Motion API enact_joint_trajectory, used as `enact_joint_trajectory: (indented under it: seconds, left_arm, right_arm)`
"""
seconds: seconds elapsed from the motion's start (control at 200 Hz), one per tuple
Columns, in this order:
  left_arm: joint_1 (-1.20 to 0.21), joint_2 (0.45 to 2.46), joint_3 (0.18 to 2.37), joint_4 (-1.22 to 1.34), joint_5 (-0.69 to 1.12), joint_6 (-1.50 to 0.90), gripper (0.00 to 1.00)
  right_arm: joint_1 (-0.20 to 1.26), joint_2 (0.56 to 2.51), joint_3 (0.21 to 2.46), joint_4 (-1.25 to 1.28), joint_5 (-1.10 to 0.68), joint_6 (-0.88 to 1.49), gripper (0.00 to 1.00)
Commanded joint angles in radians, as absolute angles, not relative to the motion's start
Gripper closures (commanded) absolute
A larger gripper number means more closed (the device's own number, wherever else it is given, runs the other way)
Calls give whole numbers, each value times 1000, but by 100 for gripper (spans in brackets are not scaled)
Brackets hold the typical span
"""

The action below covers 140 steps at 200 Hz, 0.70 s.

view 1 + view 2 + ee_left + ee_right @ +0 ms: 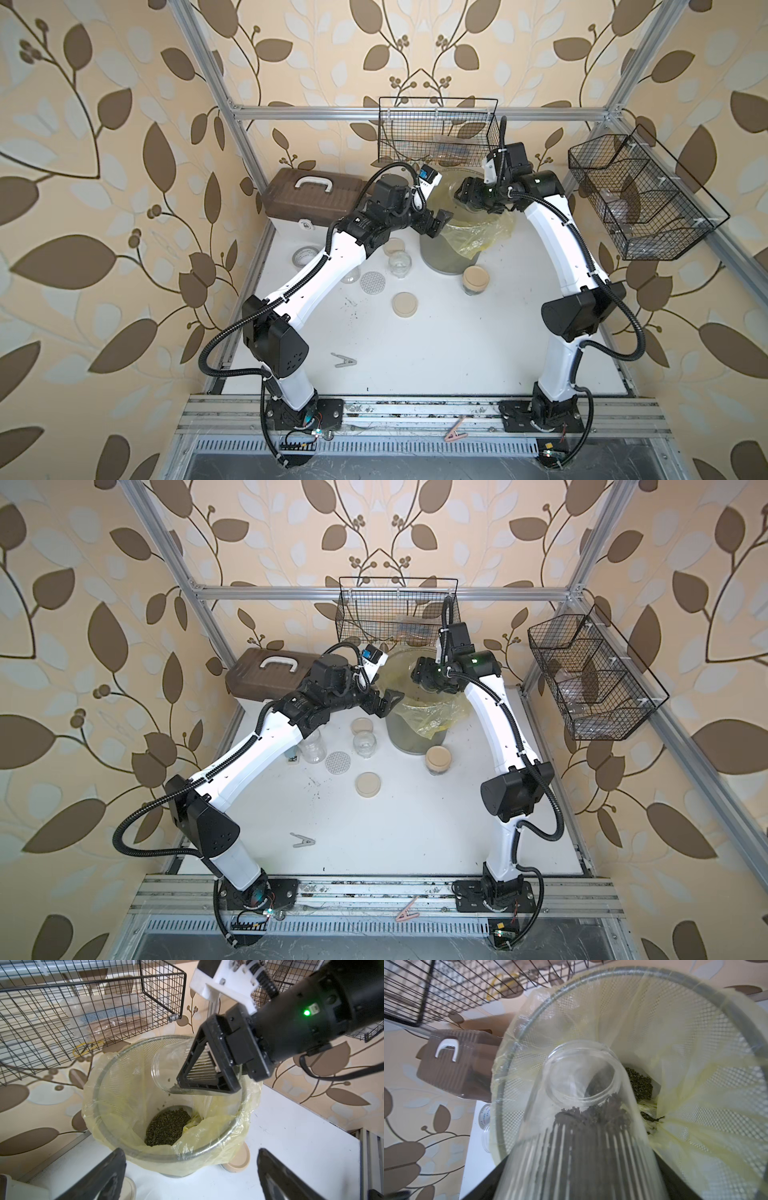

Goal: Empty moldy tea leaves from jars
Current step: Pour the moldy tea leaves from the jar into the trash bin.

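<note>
right hand (465,194) is clamped across the body of a clear glass jar (166,1068), its jaws closed only as far as the glass allows. it holds the jar tipped mouth-down over the grey bin (97,1088). left hand (435,223) hangs fully open and empty just beside the bin's near rim.

most of the moldy tea leaves (166,1126) lie in a dark heap at the bottom of the yellow liner (218,1126). a smaller clump sits inside the jar on its lower wall, close behind the neck, as the right wrist view shows.

the jar looks light now, stiff and smooth. glass like this would slip under a weak pinch and break if dropped on the bin's rim, so the hold across the middle of the wall seems the right one. the leaves are dry, crumbly and loose, yet they likely catch at the narrowed neck, so a steeper tilt or a small shake would probably be needed to clear them.

a closed jar (475,279) with a beige lid stands on the desk (436,353) near the bin. it shows a dark fill and is probably heavier. it is best gripped round the glass below the lid.
</note>
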State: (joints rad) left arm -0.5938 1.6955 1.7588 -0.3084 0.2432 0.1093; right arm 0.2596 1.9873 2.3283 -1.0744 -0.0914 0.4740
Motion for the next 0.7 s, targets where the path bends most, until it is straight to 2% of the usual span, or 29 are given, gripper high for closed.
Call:
enact_joint_trajectory:
  seconds: [0.0, 0.315, 0.54, 0.695]
  left_arm:
    - [-581, 1644, 1749, -260, 272, 140, 1]
    - [-581, 1618, 1712, -242, 268, 185, 1]
    - [-582, 1610, 1687, -225, 287, 240, 1]
    - [-582, 1613, 1688, -231, 306, 273, 1]
  right_arm:
    - [267, 1992, 2370, -1088, -58, 449, 80]
    - [274, 1983, 2404, -1078, -47, 460, 81]
    - [328, 1983, 2418, -1128, 97, 350, 81]
    - [326, 2000, 2424, -1101, 114, 337, 81]
